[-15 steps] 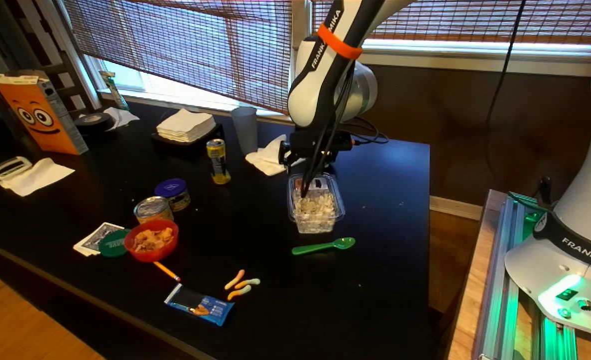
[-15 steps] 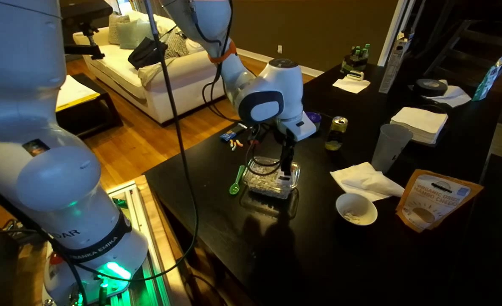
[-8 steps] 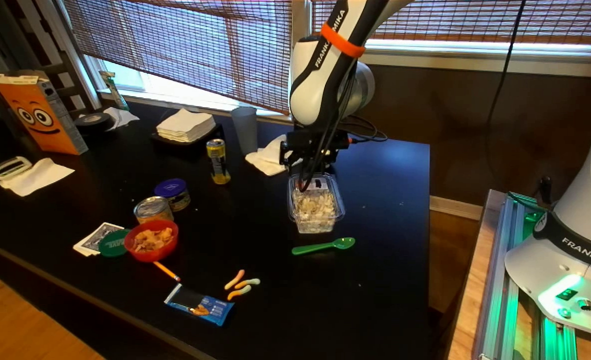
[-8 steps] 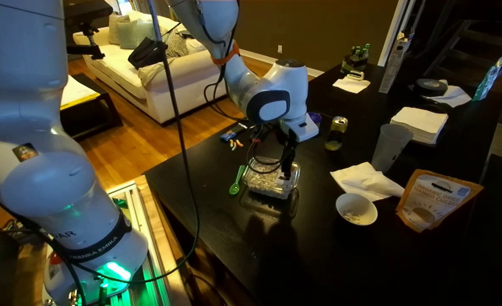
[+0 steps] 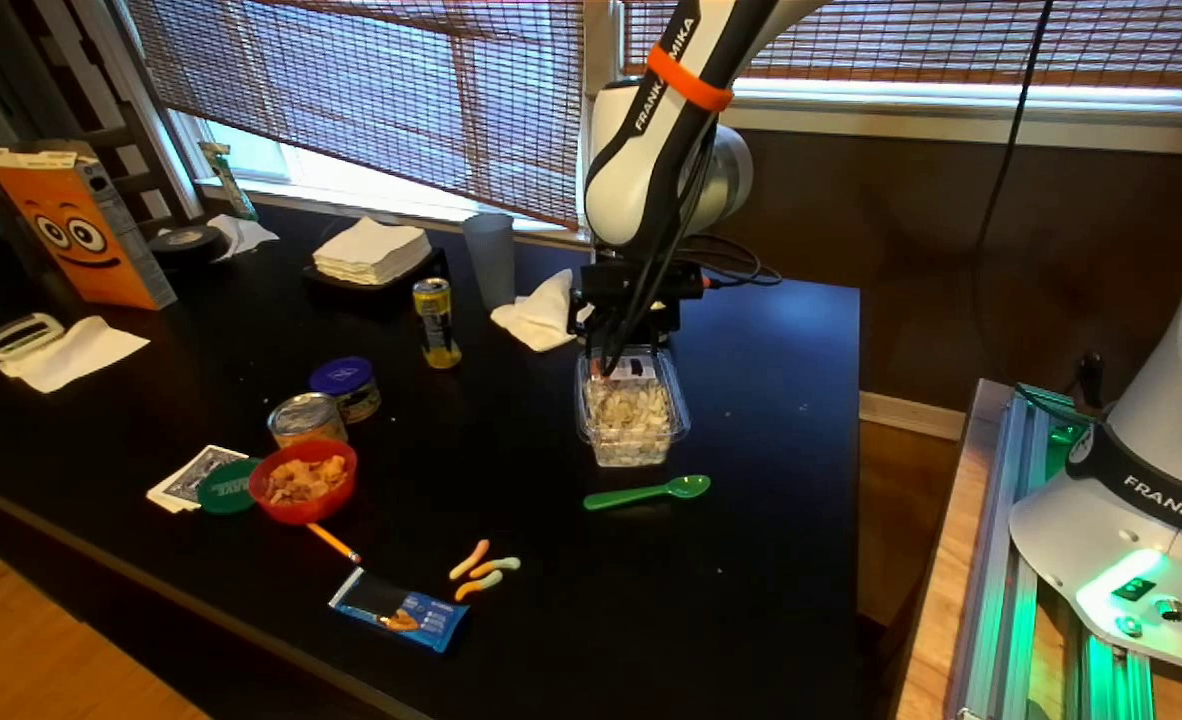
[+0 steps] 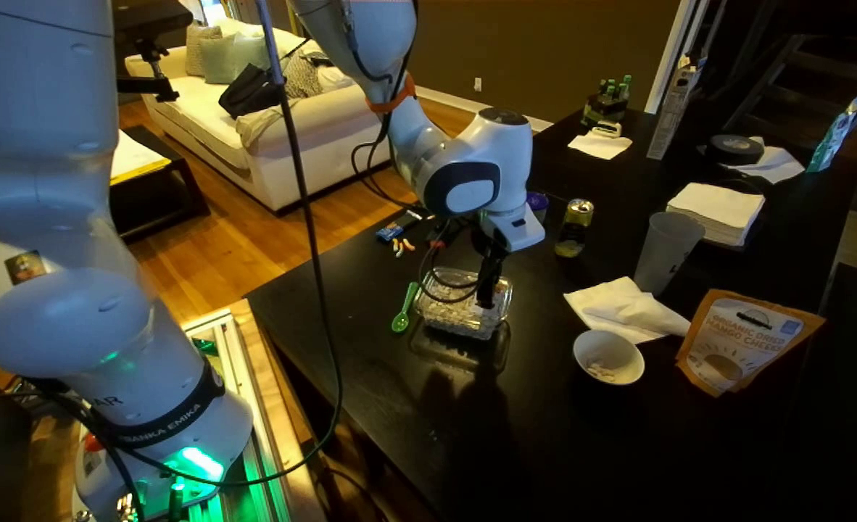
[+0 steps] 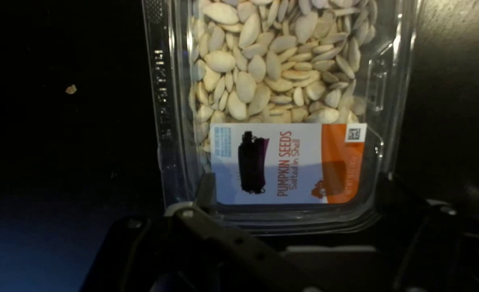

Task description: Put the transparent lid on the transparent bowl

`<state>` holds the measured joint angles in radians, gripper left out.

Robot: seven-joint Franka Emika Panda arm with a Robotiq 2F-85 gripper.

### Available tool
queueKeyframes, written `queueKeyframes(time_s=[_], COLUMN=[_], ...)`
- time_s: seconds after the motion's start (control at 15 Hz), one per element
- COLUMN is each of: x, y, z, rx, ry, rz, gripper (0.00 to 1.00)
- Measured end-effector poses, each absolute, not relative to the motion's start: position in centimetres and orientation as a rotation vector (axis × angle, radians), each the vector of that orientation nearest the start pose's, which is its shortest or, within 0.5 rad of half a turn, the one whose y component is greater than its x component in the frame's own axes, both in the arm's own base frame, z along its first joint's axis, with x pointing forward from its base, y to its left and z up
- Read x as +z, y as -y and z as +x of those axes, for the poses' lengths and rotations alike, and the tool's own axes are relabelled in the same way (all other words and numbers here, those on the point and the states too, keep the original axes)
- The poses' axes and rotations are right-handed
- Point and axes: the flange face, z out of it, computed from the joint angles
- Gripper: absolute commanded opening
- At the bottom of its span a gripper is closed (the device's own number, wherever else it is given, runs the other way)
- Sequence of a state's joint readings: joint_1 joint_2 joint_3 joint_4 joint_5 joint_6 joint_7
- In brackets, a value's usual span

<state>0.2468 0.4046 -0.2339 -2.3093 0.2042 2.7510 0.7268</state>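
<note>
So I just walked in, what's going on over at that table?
A robot arm has its gripper low over one end of a clear plastic container of pumpkin seeds on the black table. The job is putting the transparent lid on it. The lid appears to lie across the container, though whether it is pressed fully down isn't clear. The jaws stand apart on either side of the printed label; whether they touch the lid I can't tell.

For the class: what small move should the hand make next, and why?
Probably lift the hand straight up. The transparent lid already appears to cover the transparent bowl, and the fingers stand wide apart at its labelled end, so moving sideways might drag the lid. Whether it is snapped shut, I cannot tell.
</note>
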Motion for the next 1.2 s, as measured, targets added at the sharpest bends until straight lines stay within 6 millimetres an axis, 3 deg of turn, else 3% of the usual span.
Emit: queueKeyframes(time_s=[1.2], x=[15.9], y=[1.3], z=[53.9], rx=[0.046], ry=[-1.363], rz=[-2.823], gripper=[1.00])
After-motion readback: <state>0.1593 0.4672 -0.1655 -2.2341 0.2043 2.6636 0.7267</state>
